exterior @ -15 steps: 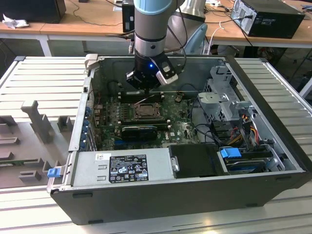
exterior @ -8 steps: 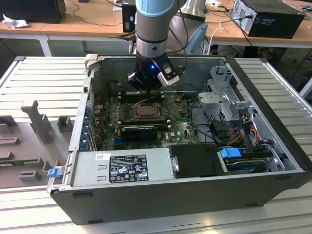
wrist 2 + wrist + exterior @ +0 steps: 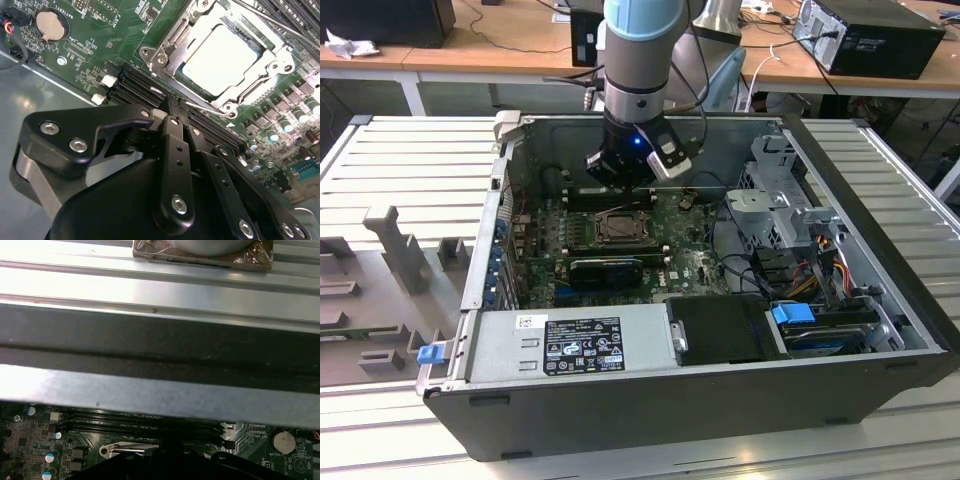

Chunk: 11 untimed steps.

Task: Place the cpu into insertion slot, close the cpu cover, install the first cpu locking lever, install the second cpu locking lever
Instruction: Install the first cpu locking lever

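Note:
The cpu (image 3: 220, 57), a pale silvery square, lies in the insertion slot (image 3: 620, 228) on the green motherboard. The cpu cover (image 3: 172, 42), a silvery frame, lies flat around it. One thin wire lever (image 3: 210, 111) runs along the socket edge nearest the gripper. Another lever (image 3: 270, 19) runs along the far edge. My gripper (image 3: 172, 105) is shut, its black tips right at the end of the near lever; I cannot tell if they touch it. In the exterior view the gripper (image 3: 628, 180) hangs inside the open computer case, just behind the socket.
Black memory slots (image 3: 135, 85) lie between the gripper and the socket. A coin cell (image 3: 49, 25) sits on the board. The case wall (image 3: 160, 350) stands close behind the gripper. The power supply (image 3: 580, 340), drive cage (image 3: 785, 200) and cables (image 3: 730, 250) crowd the case.

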Available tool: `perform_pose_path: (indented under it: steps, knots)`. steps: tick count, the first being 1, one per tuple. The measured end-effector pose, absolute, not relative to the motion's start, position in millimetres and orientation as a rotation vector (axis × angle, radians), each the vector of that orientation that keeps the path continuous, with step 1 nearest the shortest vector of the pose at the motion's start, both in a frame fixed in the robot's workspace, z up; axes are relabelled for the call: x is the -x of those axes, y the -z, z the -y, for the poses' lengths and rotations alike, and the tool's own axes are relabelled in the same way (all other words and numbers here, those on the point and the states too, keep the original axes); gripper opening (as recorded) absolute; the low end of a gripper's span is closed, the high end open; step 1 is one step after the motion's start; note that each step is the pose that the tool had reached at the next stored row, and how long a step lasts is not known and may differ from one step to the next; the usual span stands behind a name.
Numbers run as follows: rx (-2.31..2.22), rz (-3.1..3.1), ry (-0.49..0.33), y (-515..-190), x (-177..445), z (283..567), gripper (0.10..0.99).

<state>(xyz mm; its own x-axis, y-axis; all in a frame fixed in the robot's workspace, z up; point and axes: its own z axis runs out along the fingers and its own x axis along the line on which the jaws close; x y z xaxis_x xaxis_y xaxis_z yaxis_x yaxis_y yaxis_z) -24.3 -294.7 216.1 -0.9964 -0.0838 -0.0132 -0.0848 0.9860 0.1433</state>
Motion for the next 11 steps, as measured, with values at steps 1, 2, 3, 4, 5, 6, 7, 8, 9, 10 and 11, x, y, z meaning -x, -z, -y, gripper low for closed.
perform_pose_path:
  steps: [1, 2, 3, 4, 5, 6, 7, 8, 9, 10, 11]
  knots:
    - [0.133, -3.123, -0.226, -215.8, 24.3, 294.7, 0.106]
    - [0.133, -3.124, -0.225, -215.5, 24.3, 294.8, 0.106]
    - [0.133, -3.123, -0.226, -214.8, 24.3, 294.7, 0.106]
    - [0.133, -3.123, -0.226, -213.9, 24.3, 294.7, 0.106]
    - [0.133, -3.123, -0.226, -212.2, 24.3, 294.7, 0.106]
    - [0.132, -3.123, -0.226, -210.4, 24.2, 294.7, 0.106]
    - [0.133, -3.123, -0.226, -209.0, 23.5, 294.7, 0.106]
    - [0.133, -3.123, -0.226, -208.6, 23.2, 294.7, 0.106]
    - [0.132, -3.123, -0.226, -208.3, 22.9, 294.8, 0.106]
    - [0.132, -3.123, -0.228, -207.7, 21.5, 294.7, 0.106]
    - [0.132, -3.123, -0.228, -207.2, 20.7, 294.7, 0.106]
